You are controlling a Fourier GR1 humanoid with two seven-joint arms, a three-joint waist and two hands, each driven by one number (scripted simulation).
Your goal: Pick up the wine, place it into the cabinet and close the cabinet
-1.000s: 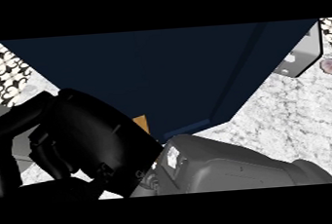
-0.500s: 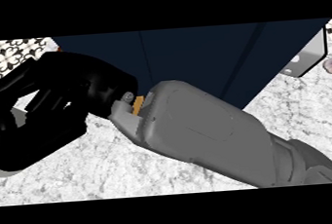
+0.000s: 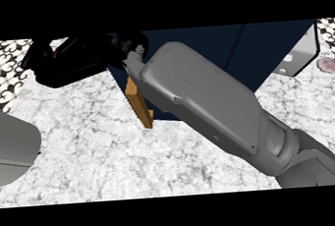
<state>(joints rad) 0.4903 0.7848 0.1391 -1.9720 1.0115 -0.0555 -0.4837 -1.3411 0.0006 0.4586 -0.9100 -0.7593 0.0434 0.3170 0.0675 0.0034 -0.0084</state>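
Note:
The dark blue cabinet [image 3: 217, 47] fills the top middle of the head view. A thin wooden door handle [image 3: 138, 103] sticks out from its left side toward me, so the door stands ajar. My right forearm [image 3: 214, 111] stretches from the lower right up to the left across the cabinet front. Its black right hand [image 3: 72, 60] sits at the upper left, just beyond the door handle and above the counter. No wine bottle shows anywhere. My left forearm [image 3: 6, 146] shows at the left edge, with its hand out of the picture.
The white marbled counter [image 3: 116, 163] spreads below the cabinet. A grey metal bracket [image 3: 300, 51] hangs at the cabinet's right side, with a small pinkish round thing [image 3: 327, 64] beside it. Patterned black-and-white wall tiles [image 3: 0, 67] line the upper left.
My right arm has stretched up and to the left, carrying the hand from the lower left to the upper left. More of the wooden door handle now shows.

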